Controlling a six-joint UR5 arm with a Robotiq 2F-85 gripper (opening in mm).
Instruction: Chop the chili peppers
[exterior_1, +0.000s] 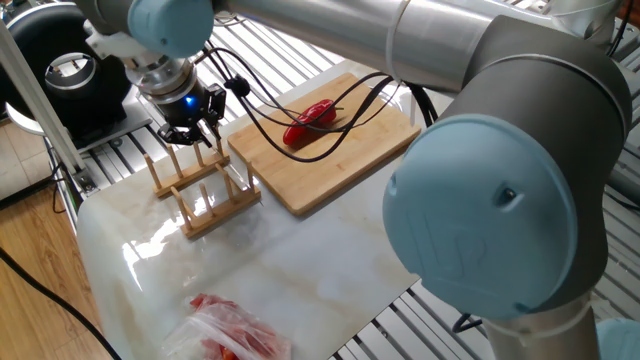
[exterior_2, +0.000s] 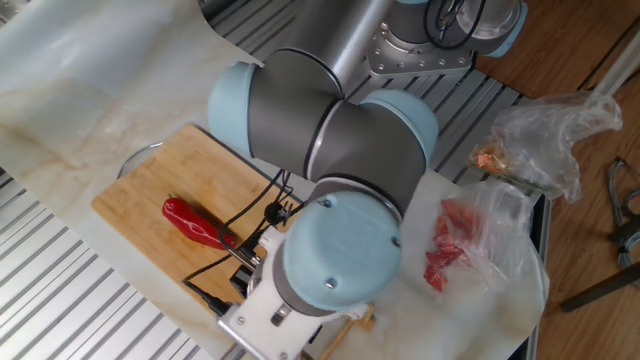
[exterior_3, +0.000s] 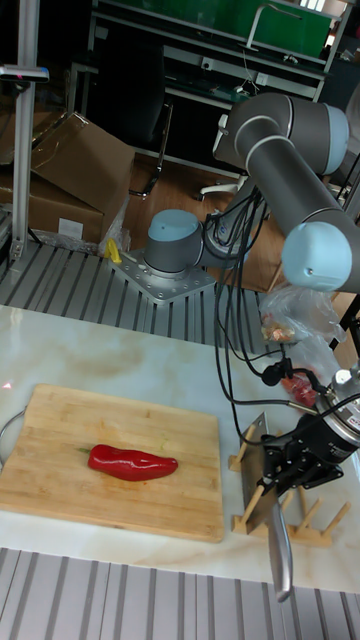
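At the left of the tall fixed view, a wooden cutting board (exterior_3: 60, 420) is laid flat on the marble worktop (exterior_3: 110, 365). The chili pepper (exterior_3: 132, 463) is seen whole and uncut a little right of the board's middle, lying on its side with the dark stem pointing left and the tapered tip pointing right.

Further right, just past the board's right edge, a knife (exterior_3: 258, 478) is held tilted, its broad blade uppermost and its pale handle slanting down past the worktop's front edge. The black fingers (exterior_3: 283, 458) appear to be clamped on the knife where blade meets handle, though the contact itself is hidden by the blade. Directly beneath them stands a slotted wooden rack (exterior_3: 300, 525).

The step in hand is judged to be lifting the knife out of the rack. For this to be done well, the blade should be raised fully clear of the rack's pegs before any sideways travel, the edge turned downward, and the cut placed across the pepper's length rather than along it. The trailing cables should be kept off the board.

The pepper lies well apart from the fingers, to their left and lower, with the board's bare right end between them.
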